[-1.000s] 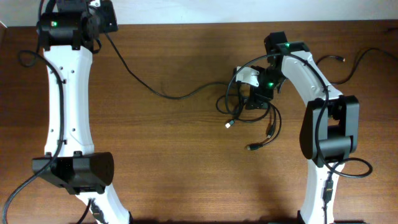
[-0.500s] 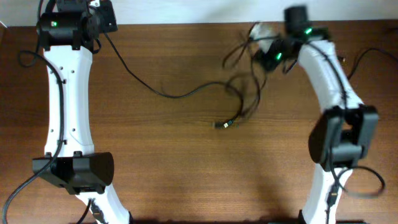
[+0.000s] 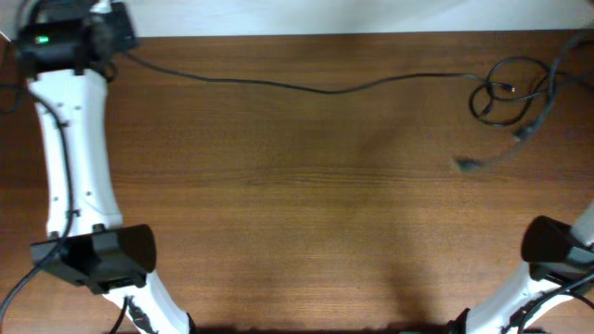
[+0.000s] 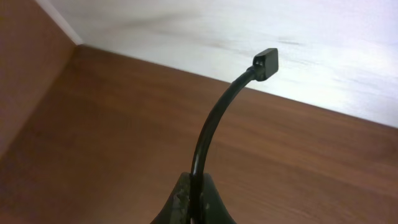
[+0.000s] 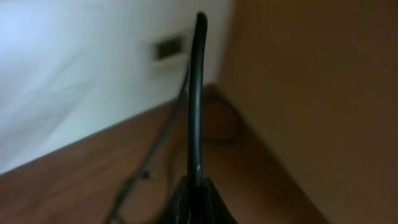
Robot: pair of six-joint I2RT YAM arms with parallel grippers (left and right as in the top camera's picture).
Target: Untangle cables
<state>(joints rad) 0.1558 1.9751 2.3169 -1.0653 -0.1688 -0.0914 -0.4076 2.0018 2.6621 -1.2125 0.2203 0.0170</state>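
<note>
One long black cable (image 3: 306,86) stretches along the back of the table from my left gripper (image 3: 121,46) to a loose bunch of cable loops (image 3: 506,93) at the far right. In the left wrist view my left gripper (image 4: 198,205) is shut on this cable (image 4: 214,124), whose plug end (image 4: 267,62) curves up above the jaws. My right gripper (image 5: 196,196) is shut on another black cable (image 5: 196,93) that stands straight up from the jaws. The overhead frame cuts that gripper off at the right edge. Two plug ends (image 3: 464,164) hang out of the bunch.
The left arm (image 3: 70,158) runs down the table's left side to its base (image 3: 93,260). The right arm's elbow (image 3: 557,246) shows at the lower right. A white wall (image 4: 249,25) borders the table's back edge, and a side wall (image 5: 298,93) stands close on the right.
My right arm has swung from the table's middle to the far right back corner, dragging the cable bunch along. The left gripper has shifted left. The long cable is now pulled out nearly straight.
</note>
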